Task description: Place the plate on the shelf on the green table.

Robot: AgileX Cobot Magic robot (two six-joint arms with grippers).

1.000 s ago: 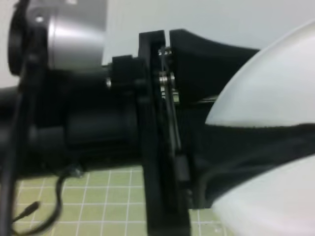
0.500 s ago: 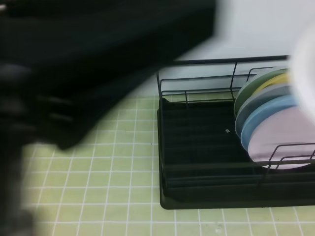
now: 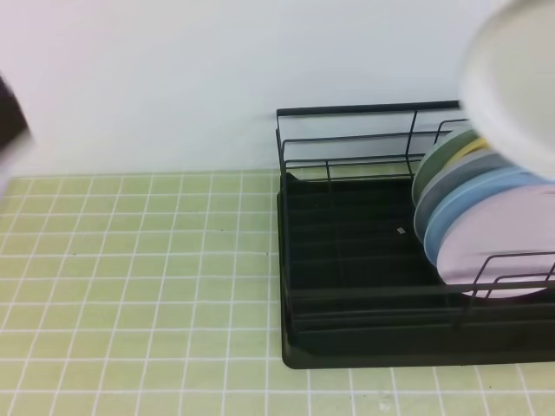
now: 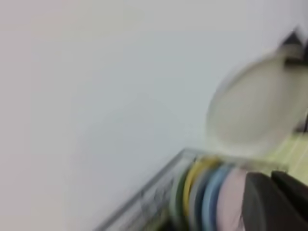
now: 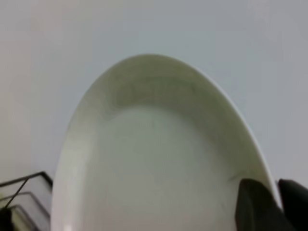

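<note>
The plate (image 3: 512,95) is white and blurred, hanging in the air above the right end of the shelf (image 3: 364,110), a black wire rack on the green table (image 3: 139,277). In the right wrist view the plate (image 5: 154,159) fills the frame, and my right gripper (image 5: 276,187) is shut on its rim at the lower right. The left wrist view shows the plate (image 4: 250,115) over the coloured plates from far off. My left gripper (image 4: 270,179) is shut with nothing in it. In the exterior view only a dark blur of the left arm (image 3: 9,113) shows at the left edge.
Several coloured plates stand upright in the right part of the rack, with a pale pink one (image 3: 499,251) in front and a light blue one (image 3: 473,199) behind it. The rack's ribbed tray (image 3: 347,251) is bare on its left half. A white wall rises behind.
The left arm, which blocked the exterior view, has swung away to the left and uncovered the rack. Its gripper has shut. The white plate now shows smaller, at the upper right.
</note>
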